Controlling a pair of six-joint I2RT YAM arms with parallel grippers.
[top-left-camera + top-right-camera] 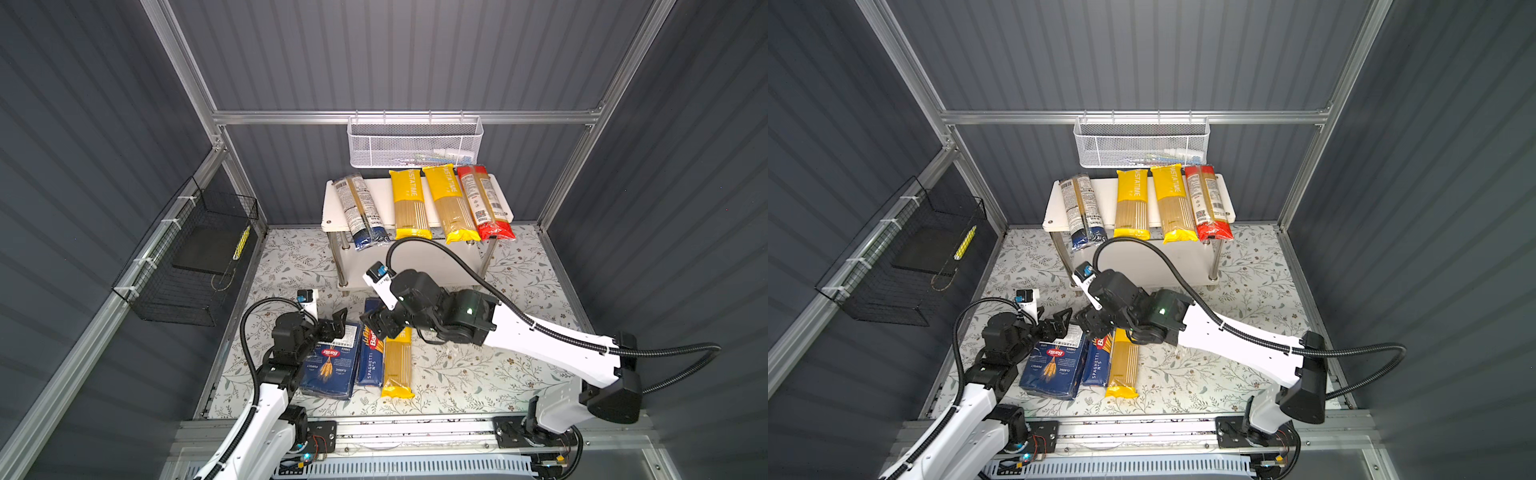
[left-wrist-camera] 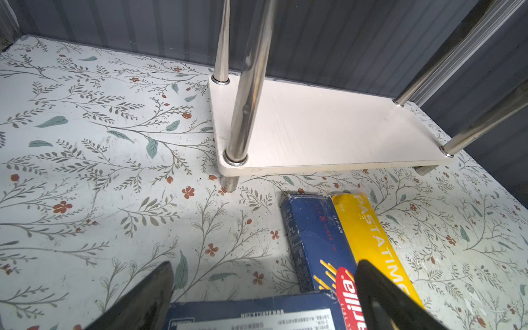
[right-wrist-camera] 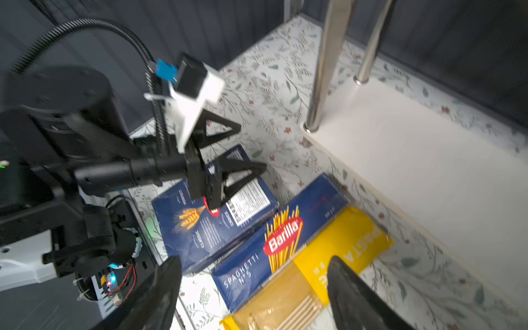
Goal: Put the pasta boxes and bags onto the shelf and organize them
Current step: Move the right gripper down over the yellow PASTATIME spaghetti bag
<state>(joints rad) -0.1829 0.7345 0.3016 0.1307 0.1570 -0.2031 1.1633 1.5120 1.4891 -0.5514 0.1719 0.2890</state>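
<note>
The shelf [image 1: 382, 195] stands at the back. Across its top board lie a navy-ended bag [image 1: 361, 212], two yellow bags [image 1: 409, 203] [image 1: 451, 208] and a red-ended bag [image 1: 484, 203]. On the floor in front lie side by side the wide pasta box [image 1: 332, 365], the narrow spaghetti box [image 1: 371, 357] and a third yellow bag [image 1: 397, 361]. My left gripper [image 1: 336, 322] [image 2: 264, 285] is open over the wide box's far end [image 2: 251, 311]. My right gripper [image 1: 374, 322] [image 3: 254, 268] hangs open above the narrow box [image 3: 274, 237] and the yellow bag [image 3: 337, 245], holding nothing.
The shelf's lower board [image 2: 328, 134] is bare between chrome posts [image 2: 248, 85]. A white mesh basket [image 1: 413, 143] hangs on the back rail above the shelf. A black wire basket [image 1: 195, 257] is fixed to the left wall. The two grippers are close together.
</note>
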